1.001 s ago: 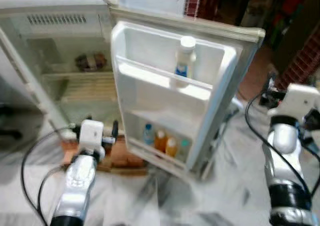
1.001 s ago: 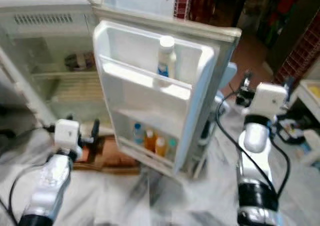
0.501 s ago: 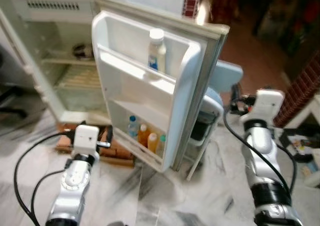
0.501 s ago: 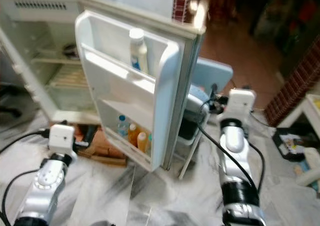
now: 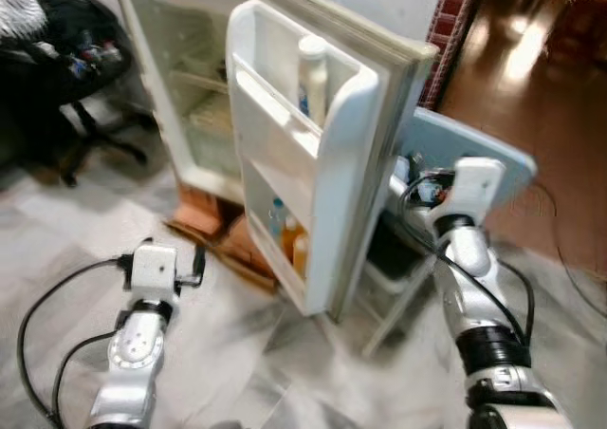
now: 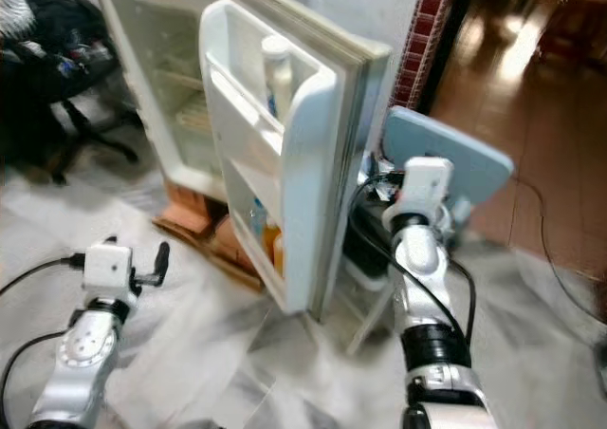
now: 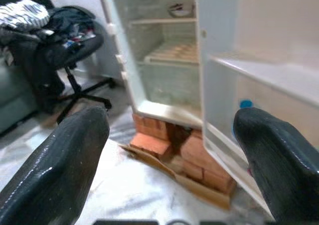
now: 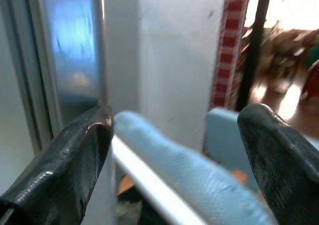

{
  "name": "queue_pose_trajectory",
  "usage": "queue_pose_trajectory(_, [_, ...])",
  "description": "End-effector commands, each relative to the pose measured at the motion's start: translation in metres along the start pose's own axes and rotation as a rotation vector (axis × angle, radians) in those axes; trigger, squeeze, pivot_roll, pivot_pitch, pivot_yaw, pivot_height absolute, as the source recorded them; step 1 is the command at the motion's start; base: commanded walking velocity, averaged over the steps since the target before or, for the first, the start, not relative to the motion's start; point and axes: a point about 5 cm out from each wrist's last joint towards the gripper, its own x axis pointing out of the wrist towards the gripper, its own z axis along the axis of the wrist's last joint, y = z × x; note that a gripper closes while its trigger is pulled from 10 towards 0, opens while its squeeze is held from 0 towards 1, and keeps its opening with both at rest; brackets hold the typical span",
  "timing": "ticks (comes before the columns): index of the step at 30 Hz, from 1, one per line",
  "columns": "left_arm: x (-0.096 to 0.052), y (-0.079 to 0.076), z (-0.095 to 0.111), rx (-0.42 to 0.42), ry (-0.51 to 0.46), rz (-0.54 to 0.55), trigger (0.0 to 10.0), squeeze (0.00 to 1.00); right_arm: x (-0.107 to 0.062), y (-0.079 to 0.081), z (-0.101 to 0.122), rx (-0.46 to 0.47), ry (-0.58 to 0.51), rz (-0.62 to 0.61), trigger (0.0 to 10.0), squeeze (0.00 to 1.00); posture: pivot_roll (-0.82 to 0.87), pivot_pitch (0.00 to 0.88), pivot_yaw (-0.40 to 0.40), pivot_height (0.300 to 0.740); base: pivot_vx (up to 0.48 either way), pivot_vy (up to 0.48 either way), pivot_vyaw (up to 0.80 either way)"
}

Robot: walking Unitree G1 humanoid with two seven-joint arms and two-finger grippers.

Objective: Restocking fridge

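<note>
Basically, nothing is gripped yet: left gripper (image 7: 169, 150) and right gripper (image 8: 174, 135) are spread empty, so the fridge door (image 5: 322, 154) should be cleared before stock is fetched.

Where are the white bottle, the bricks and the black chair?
white bottle (image 5: 312, 78), left eye view, on its body.
bricks (image 7: 149, 144), left wrist view, on the lowest brick.
black chair (image 5: 62, 59), left eye view, on its seat.

The fridge door (image 5: 322, 154) is smooth, glossy white plastic, holding a white plastic bottle (image 5: 311, 76) on its top shelf. Rough red bricks (image 7: 159, 140) and flat brown cardboard (image 7: 199, 185) lie under the fridge on a polished, veined marble floor (image 5: 247, 353). The gripper fingers (image 7: 60, 170) look glossy black.
</note>
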Motion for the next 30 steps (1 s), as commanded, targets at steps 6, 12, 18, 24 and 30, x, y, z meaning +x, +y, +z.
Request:
queue_pose_trajectory(6, [-0.001,-0.001,-0.003,0.003,0.024,-0.007,10.0,0.00,0.023,0.033,0.014,0.137,0.017,0.084,10.0,0.00,0.08,0.000,-0.036,0.740,0.000,0.000,0.00])
queue_pose_trajectory(12, [-0.001,-0.007,-0.005,-0.003,0.032,-0.031,10.0,0.00,0.018,0.105,0.052,0.555,-0.065,0.622,10.0,0.00,0.08,0.000,-0.036,0.740,0.000,0.000,0.00])
queue_pose_trajectory(18, [0.001,-0.005,-0.005,0.000,0.033,-0.032,10.0,0.00,-0.025,0.139,0.077,0.718,-0.104,1.093,10.0,0.00,0.09,0.000,-0.038,0.740,0.000,0.000,0.00])
queue_pose_trajectory(24, [-0.002,-0.004,-0.008,0.009,0.049,-0.028,10.0,0.00,-0.037,0.131,0.048,0.652,0.003,1.139,10.0,0.00,0.09,0.000,-0.028,0.740,0.000,0.000,0.00])
queue_pose_trajectory(30, [-0.005,-0.001,-0.008,0.016,0.058,-0.018,10.0,0.00,-0.037,0.115,0.026,0.497,0.088,1.073,10.0,0.00,0.09,0.000,-0.025,0.740,0.000,0.000,0.00])
